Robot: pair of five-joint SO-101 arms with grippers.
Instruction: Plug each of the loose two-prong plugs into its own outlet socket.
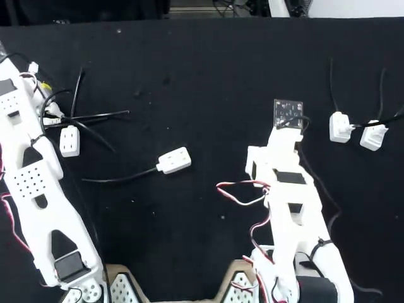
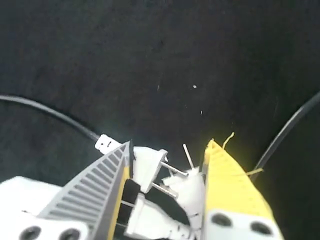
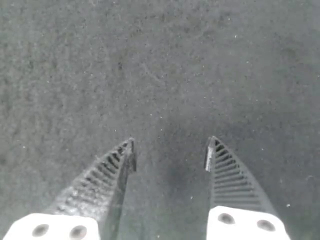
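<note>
Currently the left gripper (image 2: 168, 145) sits at the far left, jaws spread, with three loose white plugs (image 2: 148, 167) between them, prongs showing. One outlet socket (image 1: 69, 140) lies just near of it, and a second socket (image 1: 173, 160) lies mid-table. Over bare black table (image 3: 160, 60) hangs the right gripper (image 3: 170, 147), jaws spread, holding nothing. Two white blocks (image 1: 340, 127) with cables lie at the right.

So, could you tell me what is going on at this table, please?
The left pincer sits over loose white two-prong plugs at the far left of the black table; whether it grips one is unclear. The right pincer hangs open over bare tabletop. One white outlet socket near the plugs and a second white socket mid-table have nothing plugged in.
</note>
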